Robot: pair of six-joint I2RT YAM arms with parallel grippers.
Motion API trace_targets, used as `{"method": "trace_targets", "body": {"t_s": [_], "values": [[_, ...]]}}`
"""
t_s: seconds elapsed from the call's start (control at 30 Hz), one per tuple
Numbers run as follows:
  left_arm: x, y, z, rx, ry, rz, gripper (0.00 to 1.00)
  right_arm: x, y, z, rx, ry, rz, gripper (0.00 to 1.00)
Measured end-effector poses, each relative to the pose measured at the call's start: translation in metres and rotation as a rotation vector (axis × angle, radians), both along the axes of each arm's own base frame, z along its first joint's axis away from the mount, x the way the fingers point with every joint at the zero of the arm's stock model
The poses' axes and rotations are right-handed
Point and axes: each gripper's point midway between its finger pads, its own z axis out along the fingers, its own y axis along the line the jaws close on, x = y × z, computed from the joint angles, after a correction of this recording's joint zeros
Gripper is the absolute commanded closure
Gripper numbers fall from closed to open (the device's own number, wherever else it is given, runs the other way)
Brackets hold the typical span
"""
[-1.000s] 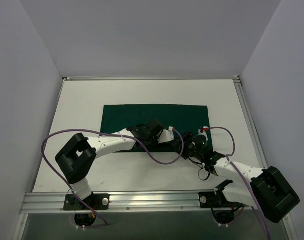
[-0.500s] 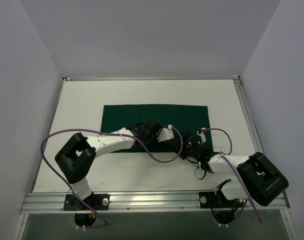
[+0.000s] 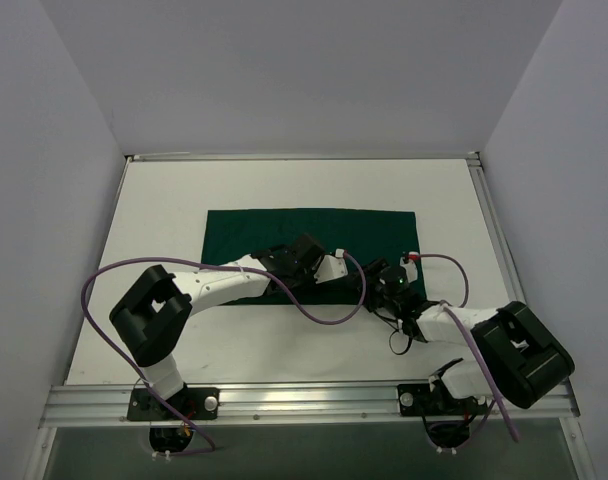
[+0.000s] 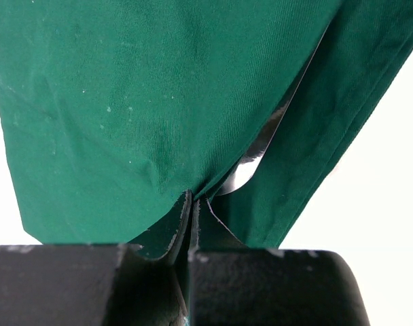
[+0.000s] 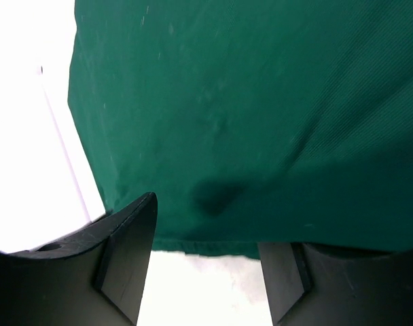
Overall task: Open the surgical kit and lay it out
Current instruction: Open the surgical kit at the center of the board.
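Observation:
The dark green drape [image 3: 314,232] lies folded as a rectangle on the white table. My left gripper [image 3: 306,262] sits at its near edge, shut on a pinched fold of the drape [image 4: 111,122]. A sliver of shiny steel [image 4: 250,168] shows in the gap under the lifted cloth. My right gripper [image 3: 384,280] is open at the drape's near right corner, its fingers [image 5: 128,255] straddling the hemmed edge [image 5: 213,170]. The tray's body and the instruments are hidden under the cloth.
Purple cables [image 3: 324,315] loop from both arms over the table in front of the drape. The white table [image 3: 164,200] is ringed by grey walls, with an aluminium rail [image 3: 284,400] at the near edge.
My right gripper has moved slightly up and left toward the drape's near right corner, its arm folding in. The left gripper stays on the cloth edge.

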Motion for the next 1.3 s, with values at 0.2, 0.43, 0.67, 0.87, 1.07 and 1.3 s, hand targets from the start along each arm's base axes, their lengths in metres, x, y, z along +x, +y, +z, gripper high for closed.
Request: {"method": "trace_targets", "body": {"t_s": [0.2, 0.43, 0.67, 0.87, 1.07, 1.3], "values": [[0.0, 0.0, 0.0, -0.004, 0.005, -0.002, 0.98, 0.011, -0.021, -0.002, -0.022, 0.0, -0.059, 0.47], [0.0, 0.0, -0.001, -0.006, 0.008, -0.002, 0.98, 0.007, -0.043, -0.005, -0.039, 0.001, -0.122, 0.48], [0.0, 0.0, -0.001, -0.007, 0.009, -0.002, 0.98, 0.003, -0.062, -0.008, -0.063, 0.001, -0.186, 0.66], [-0.007, 0.0, -0.005, -0.005, 0.045, -0.021, 0.84, 0.001, -0.064, -0.01, -0.063, 0.012, -0.199, 0.94], [-0.016, -0.001, -0.012, -0.005, 0.087, -0.053, 0.53, 0.002, -0.064, 0.002, -0.037, -0.021, -0.204, 1.0], [-0.029, 0.015, -0.031, 0.048, 0.126, -0.067, 0.39, 0.003, -0.063, 0.014, -0.025, -0.047, -0.202, 1.0]]}}
